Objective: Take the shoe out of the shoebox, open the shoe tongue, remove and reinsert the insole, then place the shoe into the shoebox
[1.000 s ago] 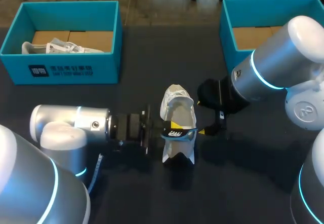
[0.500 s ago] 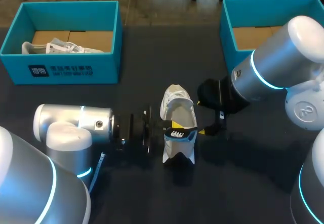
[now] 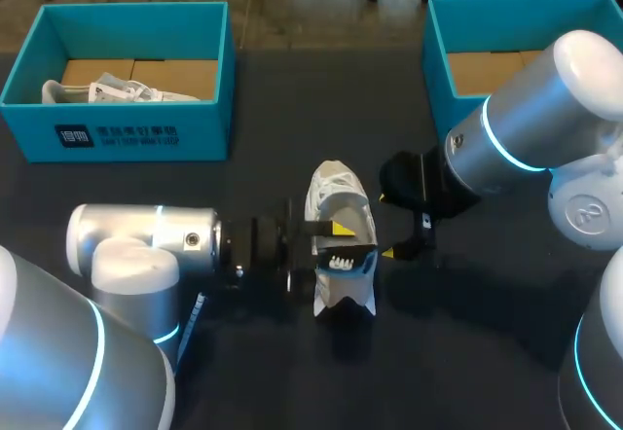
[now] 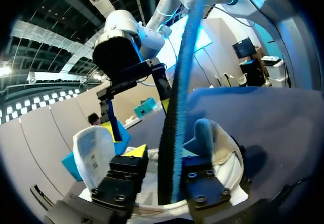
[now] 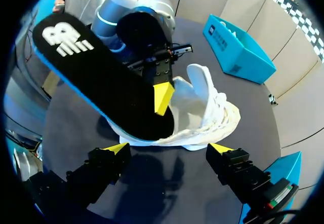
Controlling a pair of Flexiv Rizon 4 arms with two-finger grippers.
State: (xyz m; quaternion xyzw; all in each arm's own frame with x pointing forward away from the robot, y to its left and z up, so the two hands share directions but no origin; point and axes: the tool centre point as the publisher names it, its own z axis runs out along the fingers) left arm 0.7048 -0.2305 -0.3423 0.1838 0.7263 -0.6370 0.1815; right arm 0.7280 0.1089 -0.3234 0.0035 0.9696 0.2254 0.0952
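Note:
The white shoe (image 3: 336, 192) lies on the dark table with its heel toward me. Its black, blue-edged insole (image 3: 343, 262) stands partly inside the heel opening. My left gripper (image 3: 336, 245) comes in from the left and is open. The insole (image 4: 174, 133) is edge-on between its fingers, and one yellow fingertip (image 3: 341, 228) stands apart from it. The white tongue (image 4: 93, 143) is folded out. My right gripper (image 3: 389, 224) is open just right of the shoe. From it, the insole (image 5: 101, 77) leans over the shoe (image 5: 207, 107) ahead of the gripper (image 5: 168, 148).
A teal shoebox (image 3: 117, 136) at the back left holds another white shoe (image 3: 107, 89). A second teal shoebox (image 3: 433, 55) stands at the back right, behind my right arm. The first box (image 5: 238, 46) also shows in the right wrist view.
My left gripper's fingers have parted, one yellow tip moving toward the toe. The insole is still in the heel, its printed face still showing. The right arm stayed put.

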